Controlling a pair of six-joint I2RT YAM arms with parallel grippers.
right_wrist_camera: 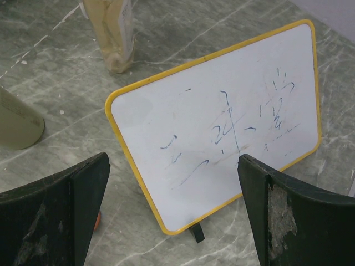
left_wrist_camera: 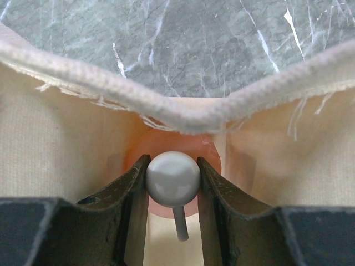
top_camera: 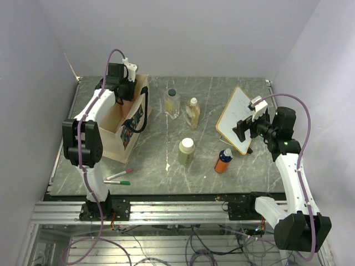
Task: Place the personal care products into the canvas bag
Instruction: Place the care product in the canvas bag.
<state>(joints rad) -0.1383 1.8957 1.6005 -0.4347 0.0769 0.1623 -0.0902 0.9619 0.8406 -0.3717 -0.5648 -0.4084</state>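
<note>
small salmon-pink bottle with white cap is being released by left gripper, deep inside tall beige canvas bag. right gripper is spread wide, nothing held. if lifted out crooked, gripper could be caught on floppy rim, bag tipped.

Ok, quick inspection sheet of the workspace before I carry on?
Surface: grey marbled tabletop, few white flecks.
Job's things: canvas bag standing open at left; salmon-pink bottle deep inside it; clear bottle, amber bottle, pale green bottle, orange bottle out on the table.
Clutter: whiteboard propped at right; red marker and green marker beside the bag.
Grippers: left gripper opening around the pink bottle's white cap; right gripper open, empty, facing the whiteboard.
Cables: purple cables along both arms; loose wiring below the rail.
Surroundings: plain white walls.
</note>
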